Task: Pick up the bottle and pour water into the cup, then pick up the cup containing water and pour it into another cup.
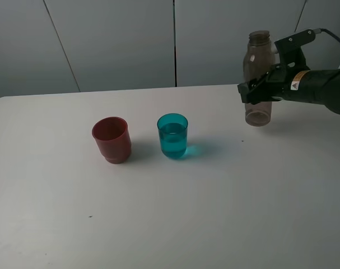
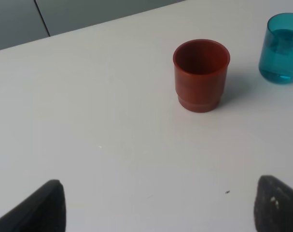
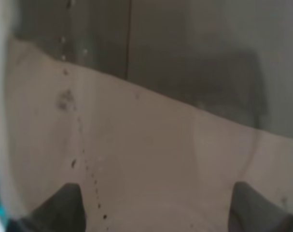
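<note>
The right claw [image 1: 257, 89] is clamped around the middle of the bottle [image 1: 258, 53], which is held upright at 2 o'clock just above the table [image 1: 214, 213]. The left claw [image 2: 158, 208] gapes wide, empty. The table is white and the wall [image 1: 119, 39] behind is grey and panelled. There is one bottle and two cups: the teal cup [image 1: 172, 135] holds water, with the red cup [image 1: 111, 139] near at its 9 o'clock.

Yellow warning sticker [image 1: 296, 85], right arm [image 1: 324, 89], unreadable

High view: down over table [image 1: 170, 224]. Left wrist: low, shares red cup [image 2: 201, 75], teal cup [image 2: 283, 48]. Right wrist: bottle [image 3: 151, 145] close-up.
</note>
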Controlling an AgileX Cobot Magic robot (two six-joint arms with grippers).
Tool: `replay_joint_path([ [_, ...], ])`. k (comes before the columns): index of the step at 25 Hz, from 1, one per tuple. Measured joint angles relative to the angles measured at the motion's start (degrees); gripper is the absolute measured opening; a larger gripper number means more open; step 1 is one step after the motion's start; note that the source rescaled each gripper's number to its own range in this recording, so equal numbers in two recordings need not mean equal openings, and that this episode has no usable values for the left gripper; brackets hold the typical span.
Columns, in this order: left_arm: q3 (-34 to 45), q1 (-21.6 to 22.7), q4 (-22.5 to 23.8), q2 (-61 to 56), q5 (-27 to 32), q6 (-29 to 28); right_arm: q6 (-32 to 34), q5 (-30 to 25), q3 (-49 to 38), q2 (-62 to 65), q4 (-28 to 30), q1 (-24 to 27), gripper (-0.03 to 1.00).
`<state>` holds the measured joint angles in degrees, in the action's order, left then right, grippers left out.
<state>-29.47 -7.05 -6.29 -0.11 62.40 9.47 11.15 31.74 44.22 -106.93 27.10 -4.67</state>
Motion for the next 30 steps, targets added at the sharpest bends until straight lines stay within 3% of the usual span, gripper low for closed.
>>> replay_joint_path([
  [5, 0.0, 0.0, 0.0, 0.0, 0.0, 0.09, -6.31, 7.51, -3.77, -2.81, -8.99, 0.0, 0.01],
  [9, 0.0, 0.0, 0.0, 0.0, 0.0, 0.09, -9.76, 8.44, -4.62, -4.16, -14.39, 0.0, 0.01],
  [26, 0.0, 0.0, 0.0, 0.0, 0.0, 0.01, -7.32, 12.25, -4.71, -6.65, -16.28, 0.0, 0.01],
  [27, 0.0, 0.0, 0.0, 0.0, 0.0, -0.01, -7.18, 12.25, -4.71, -6.65, -16.28, 0.0, 0.11],
  [30, 0.0, 0.0, 0.0, 0.0, 0.0, -0.01, -7.18, 11.82, -4.71, -6.78, -16.17, 0.0, 0.83],
])
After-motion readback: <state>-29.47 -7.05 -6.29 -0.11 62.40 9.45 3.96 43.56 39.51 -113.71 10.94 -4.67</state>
